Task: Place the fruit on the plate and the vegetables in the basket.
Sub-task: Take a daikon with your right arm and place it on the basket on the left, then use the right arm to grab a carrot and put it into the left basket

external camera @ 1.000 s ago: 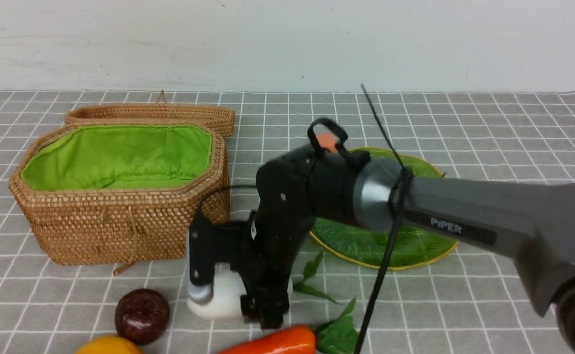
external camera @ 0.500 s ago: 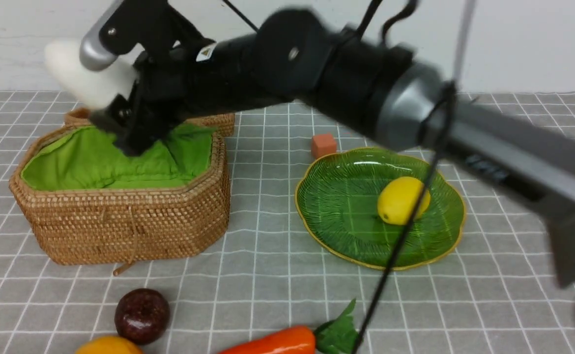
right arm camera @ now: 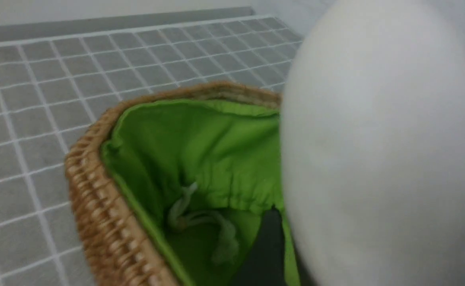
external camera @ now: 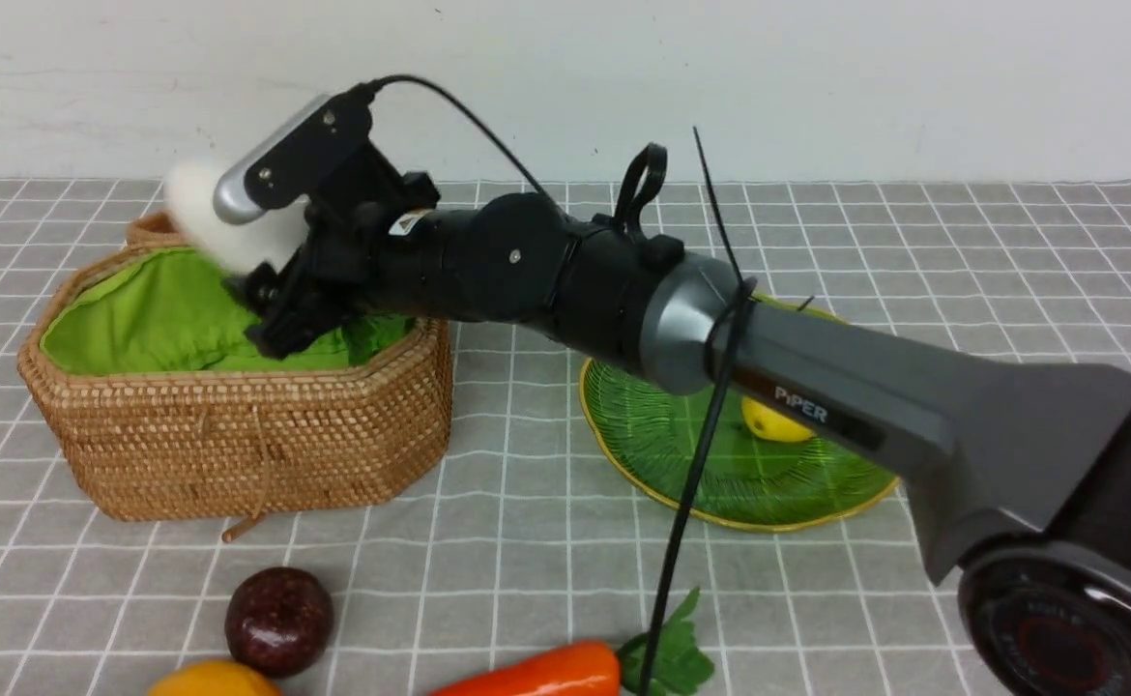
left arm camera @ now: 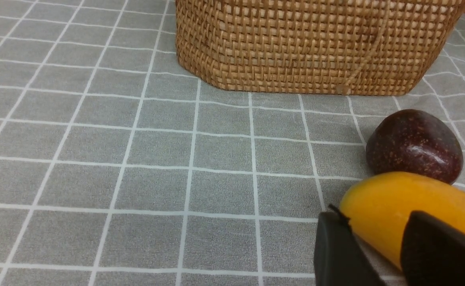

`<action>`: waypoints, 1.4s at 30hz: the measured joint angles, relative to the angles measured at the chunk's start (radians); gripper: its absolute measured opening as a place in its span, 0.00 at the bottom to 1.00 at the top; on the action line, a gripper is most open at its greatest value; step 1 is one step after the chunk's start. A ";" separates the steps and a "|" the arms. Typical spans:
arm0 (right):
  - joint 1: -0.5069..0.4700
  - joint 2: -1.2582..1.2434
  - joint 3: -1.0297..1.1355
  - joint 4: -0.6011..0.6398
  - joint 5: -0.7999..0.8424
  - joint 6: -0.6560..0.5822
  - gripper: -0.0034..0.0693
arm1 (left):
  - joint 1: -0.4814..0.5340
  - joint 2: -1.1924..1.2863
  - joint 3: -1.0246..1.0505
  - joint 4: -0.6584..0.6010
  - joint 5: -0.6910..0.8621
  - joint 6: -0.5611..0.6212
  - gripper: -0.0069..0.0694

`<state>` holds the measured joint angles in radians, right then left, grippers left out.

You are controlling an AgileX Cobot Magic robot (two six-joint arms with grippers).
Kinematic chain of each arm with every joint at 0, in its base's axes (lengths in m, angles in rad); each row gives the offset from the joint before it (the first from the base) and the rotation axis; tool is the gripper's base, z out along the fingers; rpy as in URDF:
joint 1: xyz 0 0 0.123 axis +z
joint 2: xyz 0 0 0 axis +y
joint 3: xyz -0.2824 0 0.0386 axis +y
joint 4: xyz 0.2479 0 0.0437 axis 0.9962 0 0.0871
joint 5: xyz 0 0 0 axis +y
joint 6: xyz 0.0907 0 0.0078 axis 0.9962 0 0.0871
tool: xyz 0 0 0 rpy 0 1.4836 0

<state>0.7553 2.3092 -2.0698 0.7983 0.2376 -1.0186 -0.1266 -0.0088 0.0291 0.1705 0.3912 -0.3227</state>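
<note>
White lettering reading "PiPER" is showing on the grey link of the right arm (external camera: 913, 425), on the right of the scene. A small sticker (external camera: 401, 224) with a yellow triangle is sitting farther left on the arm's black wrist section, its print too small to read.

A robot lab bench: grey grid cloth (external camera: 527, 561) against a bare white wall (external camera: 913, 77)

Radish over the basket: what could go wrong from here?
1. The radish at the right gripper hangs above the far-left rim of the basket; released there, it may clip the rim and roll out.
2. The right arm spans the plate; a low retreat could knock the lemon.
</note>
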 joint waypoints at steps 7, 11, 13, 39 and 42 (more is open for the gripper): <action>-0.017 -0.183 0.000 -0.184 0.457 0.109 0.96 | 0.000 0.000 0.000 0.000 0.000 0.000 0.40; -0.023 -0.310 -0.002 -0.372 0.740 0.204 0.96 | 0.000 0.000 0.000 0.000 0.000 0.000 0.40; -0.025 -0.364 0.002 -0.427 0.909 0.236 0.95 | 0.000 0.000 0.000 0.000 0.000 0.000 0.40; 0.096 -0.276 0.515 -0.726 0.750 0.226 0.82 | 0.000 0.000 0.000 0.000 0.000 0.000 0.40; 0.096 -0.253 0.515 -0.728 0.744 0.226 0.81 | 0.000 0.000 0.000 0.000 0.000 0.000 0.40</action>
<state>0.8512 2.0560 -1.5547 0.0699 0.9815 -0.7925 -0.1266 -0.0088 0.0291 0.1705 0.3912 -0.3227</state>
